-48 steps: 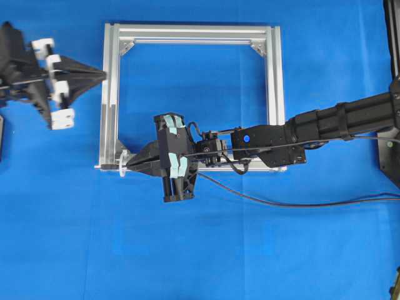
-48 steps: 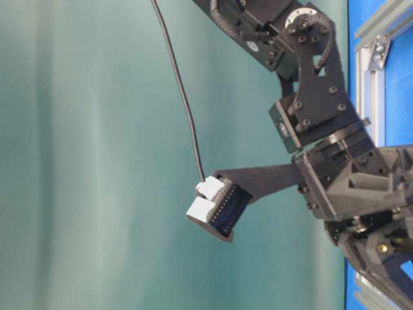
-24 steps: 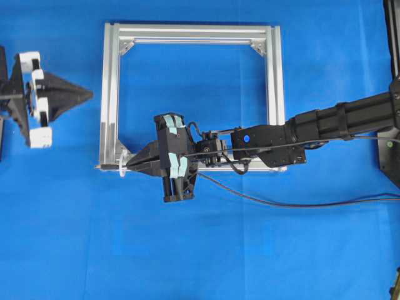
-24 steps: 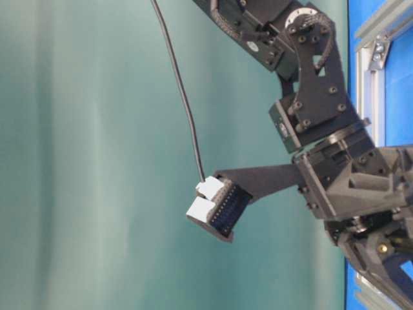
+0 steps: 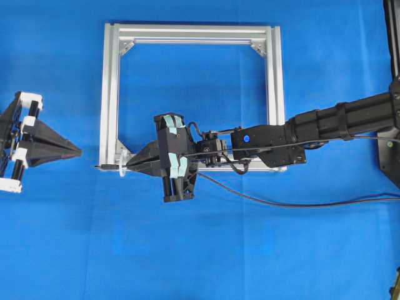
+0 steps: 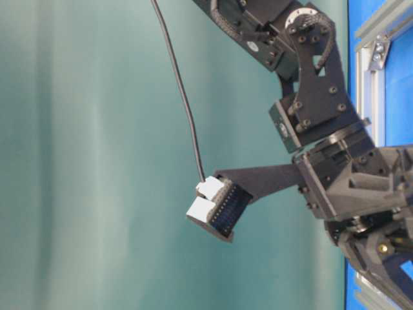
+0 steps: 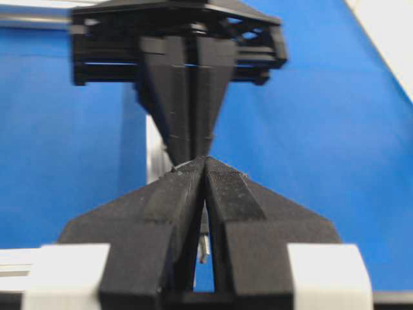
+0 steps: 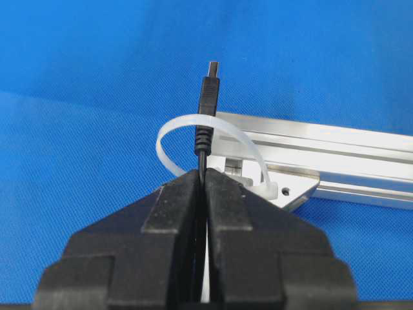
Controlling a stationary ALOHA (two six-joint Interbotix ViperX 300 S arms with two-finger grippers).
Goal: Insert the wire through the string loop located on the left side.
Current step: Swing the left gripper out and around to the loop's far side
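- Right hand is clamped tight on the wire; in the right wrist view the plug tip sticks out past the fingertips and through the string loop, pointing away from the camera.
- Loop is a thin whitish band fixed at the lower left corner of the aluminium frame; its far arc passes in front of the plug body, and its lower part is hidden behind the fingers.
- Overhead: right hand lies across the frame's bottom rail, tips at the lower left corner. Loop is a small pale speck there, hard to make out. Plug end pokes just outside the frame's left edge.
- Rest of the wire runs back along the right arm and trails over the blue counter to the right edge, cut off there.
- Left hand is fully closed with nothing in it, left of the frame and apart from it, tips pointing at the plug end. Its body is cut off by the left edge.
- Left wrist view: left fingers pressed together, the right hand facing them just beyond, blurred. Plug and loop cannot be made out there.
- Table-level view: mostly arm links and a teal backdrop; a black cable hangs down. Neither loop nor plug is visible.
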